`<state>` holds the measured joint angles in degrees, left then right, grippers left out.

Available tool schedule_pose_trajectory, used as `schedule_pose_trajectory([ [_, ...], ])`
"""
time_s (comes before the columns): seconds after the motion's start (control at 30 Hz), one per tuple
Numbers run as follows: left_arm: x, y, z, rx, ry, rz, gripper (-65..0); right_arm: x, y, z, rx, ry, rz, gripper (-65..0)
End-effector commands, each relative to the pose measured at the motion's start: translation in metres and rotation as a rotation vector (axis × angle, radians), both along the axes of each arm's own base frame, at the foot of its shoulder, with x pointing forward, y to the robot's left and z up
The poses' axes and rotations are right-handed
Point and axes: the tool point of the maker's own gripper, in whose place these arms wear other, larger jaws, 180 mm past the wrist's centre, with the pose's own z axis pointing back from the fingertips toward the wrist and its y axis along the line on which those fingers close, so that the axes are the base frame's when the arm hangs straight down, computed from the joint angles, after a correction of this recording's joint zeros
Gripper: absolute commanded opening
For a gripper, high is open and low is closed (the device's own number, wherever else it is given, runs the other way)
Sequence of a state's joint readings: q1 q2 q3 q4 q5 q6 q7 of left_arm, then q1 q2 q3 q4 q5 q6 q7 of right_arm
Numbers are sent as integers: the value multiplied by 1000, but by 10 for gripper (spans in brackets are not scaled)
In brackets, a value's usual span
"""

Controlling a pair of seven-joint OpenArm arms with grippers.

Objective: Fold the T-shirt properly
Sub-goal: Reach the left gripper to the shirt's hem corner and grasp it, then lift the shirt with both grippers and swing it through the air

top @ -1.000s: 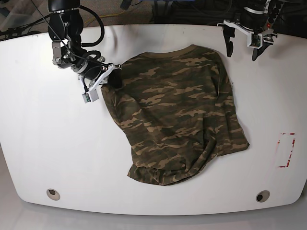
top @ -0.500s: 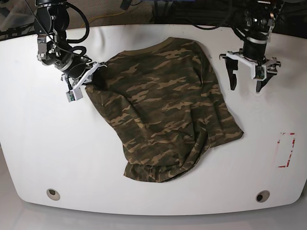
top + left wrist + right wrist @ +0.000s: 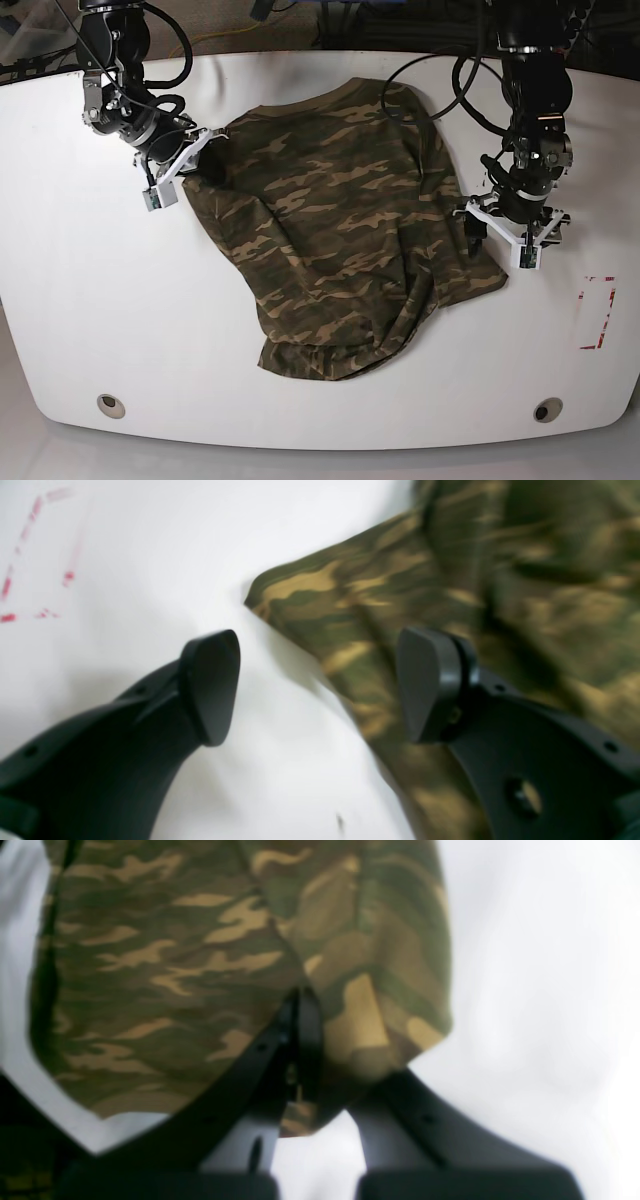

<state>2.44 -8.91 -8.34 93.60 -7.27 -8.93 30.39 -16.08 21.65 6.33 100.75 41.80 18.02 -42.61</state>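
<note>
This is looking like a robotics lab or test bench rather than a home. A bare white table (image 3: 90, 300) with rounded corners is filling the base view, two round cable grommets (image 3: 111, 405) sitting near its front edge, and a rectangle of red tape marks (image 3: 597, 312) is lying at one end. Black cables (image 3: 440, 75) are trailing off behind the far edge, where dim clutter is showing — too dark to identify.

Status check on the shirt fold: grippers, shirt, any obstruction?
Right gripper shut on the T-shirt at its edge. Left gripper open, jaws straddling the opposite edge, nothing pinched. Shirt rumpled, unfolded on the table. Nothing in the way.
</note>
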Motion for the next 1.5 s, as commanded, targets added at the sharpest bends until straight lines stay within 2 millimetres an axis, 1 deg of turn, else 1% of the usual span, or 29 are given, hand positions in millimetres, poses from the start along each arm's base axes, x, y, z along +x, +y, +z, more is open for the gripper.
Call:
schedule_pose_trajectory([
  [0.0,25,9,5,-13,-31,23,-197,6,-8,2,-2,-14,-14,-650],
  [0.1,38,15,-3,-26,-11,39,-197,5,-9,-2,0,-1,-21,-650],
  [0.27,59,22,-20,-57,42,69,-197,5,-8,-2,2,-1,-21,-650],
  [0.37,70,25,-21,-70,23,79,-197,6,-8,-2,2,-3,-21,-650],
  [0.53,77,29,-44,-101,61,102,-200,6,-8,-2,2,-3,-22,-650],
  [0.7,81,29,-56,-119,101,113,-208,7,-9,-1,2,-5,-23,-650],
  [0.73,81,30,-59,-123,111,115,-237,7,-9,-1,2,-6,-24,-650],
  [0.77,81,30,-62,-126,119,118,-281,8,-9,-1,2,-8,-24,-650],
  [0.87,81,28,-66,-130,134,118,-501,12,-9,2,2,-20,-24,-650],
  [0.9,81,28,-66,-130,132,117,-585,14,-9,4,2,-25,-24,-650],
  [0.93,81,28,-66,-127,137,115,-650,15,-9,5,2,-28,-24,-650],
  [1.0,80,27,-67,-129,140,114,-650,19,-9,8,2,-39,-25,-650],
  [1.03,81,27,-64,-126,131,112,-637,24,-13,12,-2,-54,-34,-650],
  [1.1,86,28,-48,-115,88,103,-650,32,-21,19,-10,-78,-50,-650],
  [1.17,76,29,-47,-98,96,96,-650,43,-25,28,-15,-109,-57,-650],
  [1.2,74,28,-42,-89,89,90,-650,48,-28,33,-20,-123,-60,-650],
  [1.27,70,26,-27,-71,70,77,-650,59,-36,44,-42,-155,-63,-650],
  [1.33,69,22,-5,-51,28,61,-650,70,-40,55,-52,-187,-62,-650],
  [1.4,65,19,12,-30,-5,46,-650,78,-44,58,-53,-198,-71,-650],
  [1.43,61,16,23,-18,-26,36,-650,86,-47,63,-55,-210,-77,-650],
  [1.47,59,15,29,-11,-35,31,-650,92,-51,68,-61,-223,-80,-650],
])
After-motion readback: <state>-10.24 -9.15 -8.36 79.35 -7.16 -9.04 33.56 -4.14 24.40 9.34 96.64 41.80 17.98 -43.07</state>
